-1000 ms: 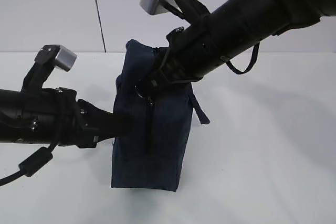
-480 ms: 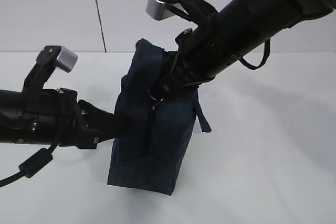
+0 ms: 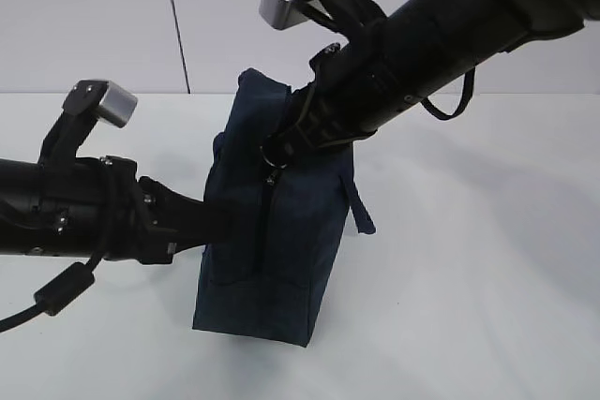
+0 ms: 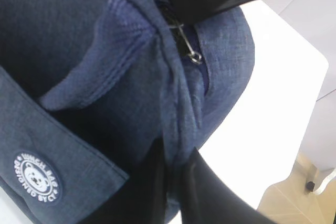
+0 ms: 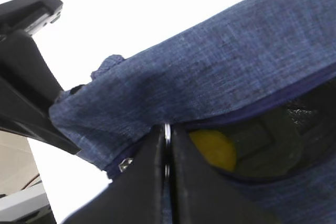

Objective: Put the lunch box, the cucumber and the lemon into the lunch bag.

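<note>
Navy fabric of the bag [image 3: 272, 231] stands upright mid-table [image 3: 487, 259], away from its edges, blocking most of what lies behind. The left gripper [image 4: 176, 156] pinches a fold of the bag's side; the right gripper [image 5: 167, 150] is clamped on the ring pull [image 5: 167, 129]. The lemon [image 5: 212, 148] shows inside the gap. A round bear patch [image 4: 37, 177] carries lettering that reads "LUNCH BAG" at the top.

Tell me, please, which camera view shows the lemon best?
The right wrist view: the lemon shows yellow through the bag's open zipper gap. The exterior and left wrist views show only the bag's outside, no lemon.
</note>
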You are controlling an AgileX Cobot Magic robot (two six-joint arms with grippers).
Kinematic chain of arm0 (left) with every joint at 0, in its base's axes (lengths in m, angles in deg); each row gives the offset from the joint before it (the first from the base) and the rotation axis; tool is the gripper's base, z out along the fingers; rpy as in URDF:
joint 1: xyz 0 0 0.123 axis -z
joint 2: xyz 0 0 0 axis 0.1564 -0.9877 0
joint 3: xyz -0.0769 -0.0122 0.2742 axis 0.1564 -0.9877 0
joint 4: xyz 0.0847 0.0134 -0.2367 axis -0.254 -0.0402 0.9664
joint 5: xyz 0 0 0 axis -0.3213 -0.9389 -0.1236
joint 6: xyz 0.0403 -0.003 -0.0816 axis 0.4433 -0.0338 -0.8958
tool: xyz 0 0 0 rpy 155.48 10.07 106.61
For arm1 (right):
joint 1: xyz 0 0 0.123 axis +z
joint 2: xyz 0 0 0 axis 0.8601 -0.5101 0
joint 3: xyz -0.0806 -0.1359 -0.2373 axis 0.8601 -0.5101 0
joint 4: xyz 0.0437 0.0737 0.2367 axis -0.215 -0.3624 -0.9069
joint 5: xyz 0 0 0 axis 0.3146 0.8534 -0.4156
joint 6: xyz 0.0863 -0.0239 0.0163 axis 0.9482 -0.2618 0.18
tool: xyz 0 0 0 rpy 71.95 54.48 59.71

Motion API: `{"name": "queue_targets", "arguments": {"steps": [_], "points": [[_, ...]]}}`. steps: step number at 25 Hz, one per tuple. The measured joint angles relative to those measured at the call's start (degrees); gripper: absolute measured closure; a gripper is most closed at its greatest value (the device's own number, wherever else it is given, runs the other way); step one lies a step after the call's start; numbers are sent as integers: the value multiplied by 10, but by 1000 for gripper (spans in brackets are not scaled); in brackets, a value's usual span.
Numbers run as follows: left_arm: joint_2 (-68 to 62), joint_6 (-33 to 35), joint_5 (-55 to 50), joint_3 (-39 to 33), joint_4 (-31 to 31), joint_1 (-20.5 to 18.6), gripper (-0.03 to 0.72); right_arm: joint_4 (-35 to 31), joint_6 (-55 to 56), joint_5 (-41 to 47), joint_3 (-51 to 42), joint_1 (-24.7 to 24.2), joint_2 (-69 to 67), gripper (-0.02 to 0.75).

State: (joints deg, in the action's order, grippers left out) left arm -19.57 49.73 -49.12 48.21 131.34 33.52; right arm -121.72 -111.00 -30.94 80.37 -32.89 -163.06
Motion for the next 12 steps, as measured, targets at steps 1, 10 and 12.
{"name": "queue_targets", "arguments": {"steps": [1,10,12], "points": [[0,0,0,0,0,0,678,-2,-5,5,0,0,-3,718],[0,0,0,0,-1,0,678,-3,-15,58,0,0,-6,718],[0,0,0,0,-1,0,678,-3,-17,56,0,0,-6,718]]}}
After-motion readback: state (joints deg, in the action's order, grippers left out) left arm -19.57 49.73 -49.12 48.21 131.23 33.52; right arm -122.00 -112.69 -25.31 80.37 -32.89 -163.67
